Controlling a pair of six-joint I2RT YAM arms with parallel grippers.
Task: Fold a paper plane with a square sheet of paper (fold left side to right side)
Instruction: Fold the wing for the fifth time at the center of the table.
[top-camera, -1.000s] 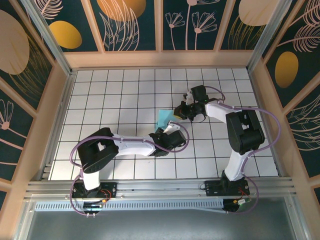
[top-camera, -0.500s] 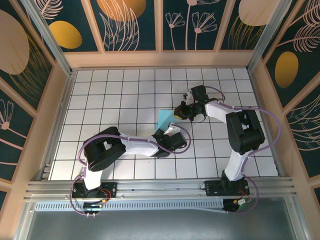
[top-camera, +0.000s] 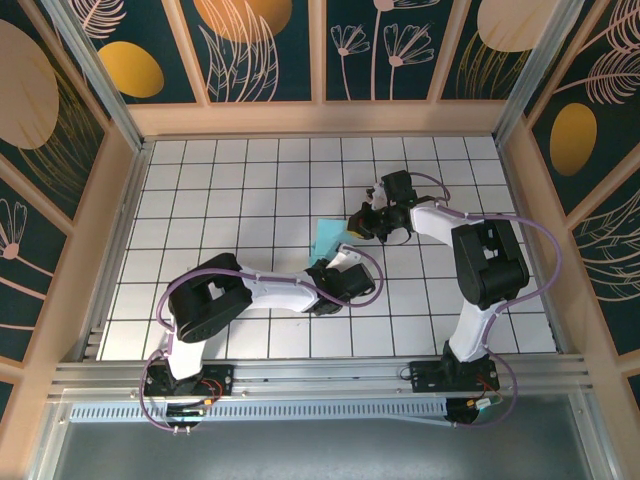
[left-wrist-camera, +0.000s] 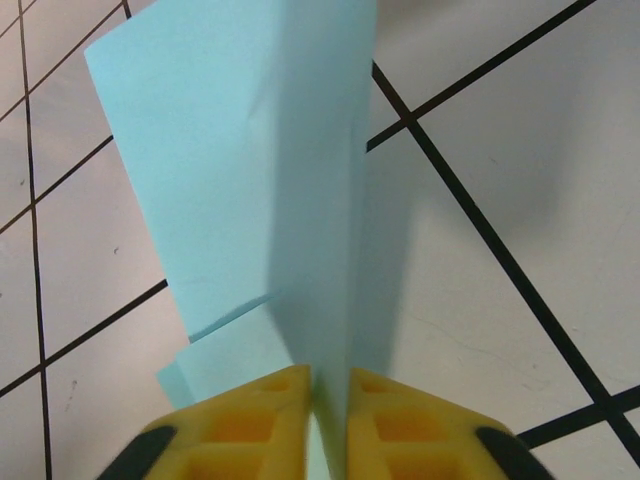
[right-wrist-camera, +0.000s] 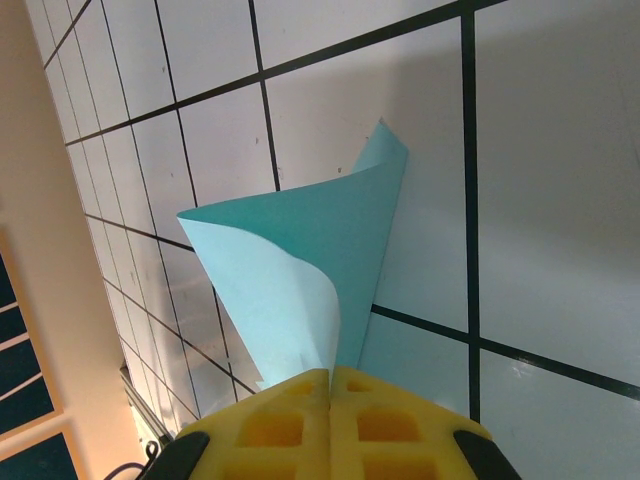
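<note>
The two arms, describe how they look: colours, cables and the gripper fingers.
Both the left arm and right arm have smooth white links between chunky black joint housings, on black bases. A thin lavender cable loops along each. The left gripper and right gripper have yellow fingers with recessed square pockets, on black mounts.

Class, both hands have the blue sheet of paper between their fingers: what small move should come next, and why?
Probably close the left hand tighter on the sheet of paper and let go with the right. The right hand is shut on it and the left is still closing around it, and it stands curled, not flat on the tiles, its fold rounded rather than sharp.
</note>
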